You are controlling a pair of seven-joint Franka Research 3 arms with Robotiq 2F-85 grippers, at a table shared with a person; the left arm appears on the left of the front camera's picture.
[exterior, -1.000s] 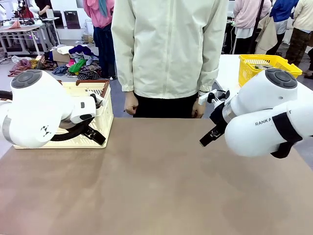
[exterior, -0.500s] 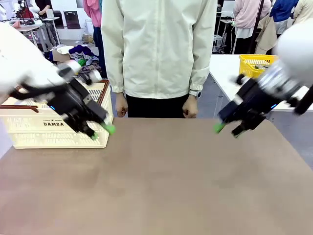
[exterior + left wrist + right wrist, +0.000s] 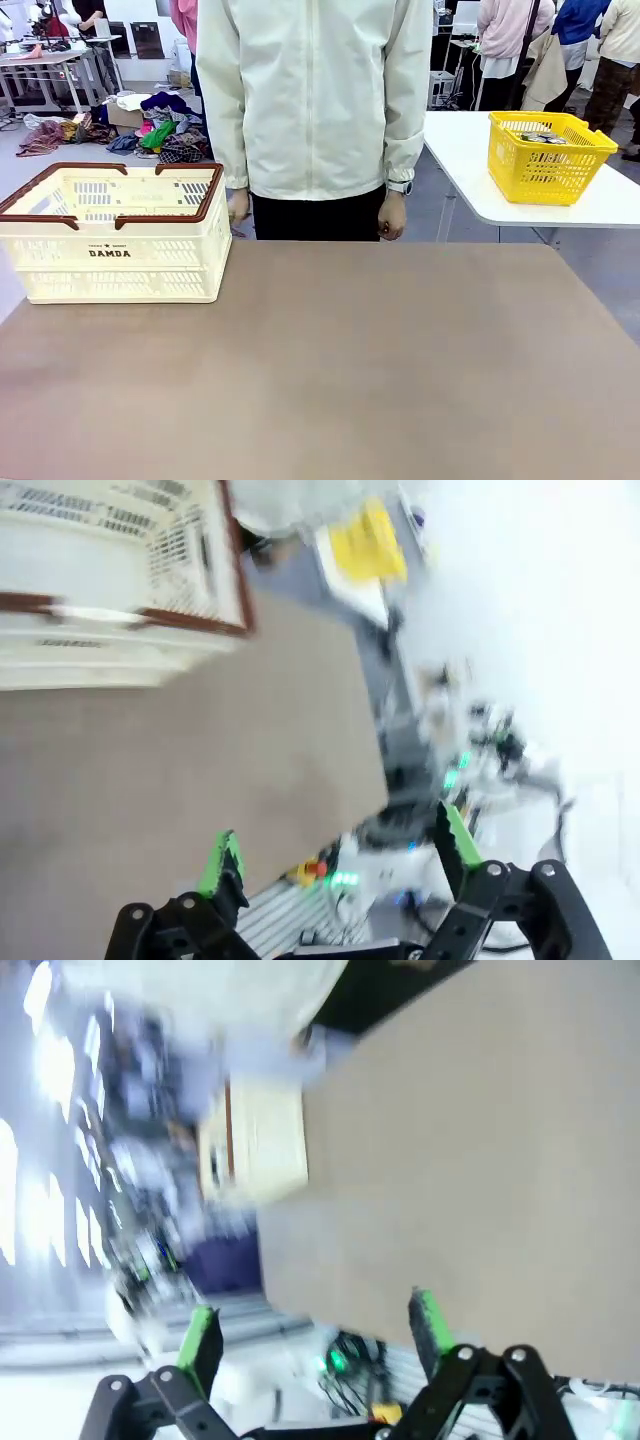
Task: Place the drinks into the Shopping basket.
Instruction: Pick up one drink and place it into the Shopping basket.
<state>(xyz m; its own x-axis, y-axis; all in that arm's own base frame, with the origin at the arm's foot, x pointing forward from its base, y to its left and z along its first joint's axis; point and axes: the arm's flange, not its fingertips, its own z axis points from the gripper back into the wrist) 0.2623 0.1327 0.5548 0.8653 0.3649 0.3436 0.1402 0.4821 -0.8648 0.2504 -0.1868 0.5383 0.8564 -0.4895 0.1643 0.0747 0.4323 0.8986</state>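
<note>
The cream Shopping basket point(image 3: 120, 235) with brown rim and handles and "DAMDA" on its side stands at the table's far left; its inside looks bare from the front view. It also appears, blurred, as the Shopping basket point(image 3: 110, 570) and the Shopping basket point(image 3: 258, 1150) in the wrist views. The drink cans are in the yellow basket at the back right. My left gripper point(image 3: 340, 852) is open above the table with nothing between its fingers. My right gripper point(image 3: 312, 1328) is open too, holding nothing, over the table edge. Both wrist views are motion-blurred.
A person in a pale jacket point(image 3: 315, 100) stands at the far side, hands hanging at the table edge. A smaller yellow basket point(image 3: 548, 150) sits on a white table at the back right. The brown tabletop point(image 3: 330, 370) stretches wide in front.
Both arms have swung out of the front view, the left one off to the left and the right one off to the right. The person has shifted slightly left.
</note>
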